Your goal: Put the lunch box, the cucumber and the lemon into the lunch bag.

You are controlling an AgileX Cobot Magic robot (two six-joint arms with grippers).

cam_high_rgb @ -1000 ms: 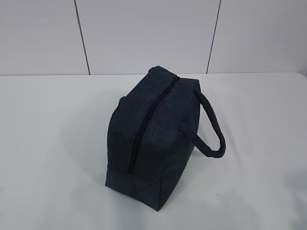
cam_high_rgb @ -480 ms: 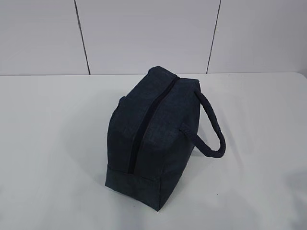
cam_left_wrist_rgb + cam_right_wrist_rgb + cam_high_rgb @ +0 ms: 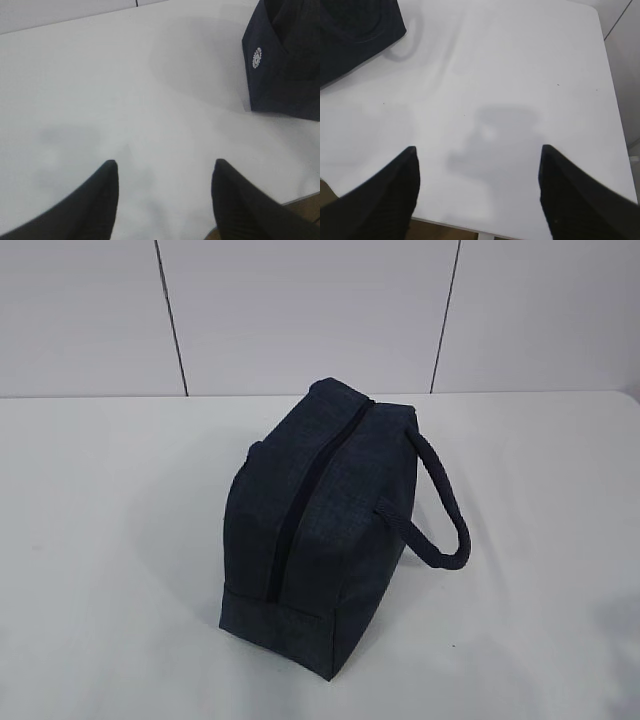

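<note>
Lunch bag zipped shut on table; soft fabric, likely yields. Best hold: rope handle on its right. Left gripper and right gripper both spread, empty.

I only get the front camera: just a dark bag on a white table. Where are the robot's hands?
Observer: Both sit off your screen. The left hand hovers over bare table, open and empty.
Operator: And the other one?
Observer: The right hand is open too, over the table's near right part, with the lunch bag at its upper left.
Operator: Anything on the bag I can't see?
Observer: Yes, the left wrist camera shows a small round white emblem on its side.
Operator: Any food around?
Observer: None in any view.
</note>
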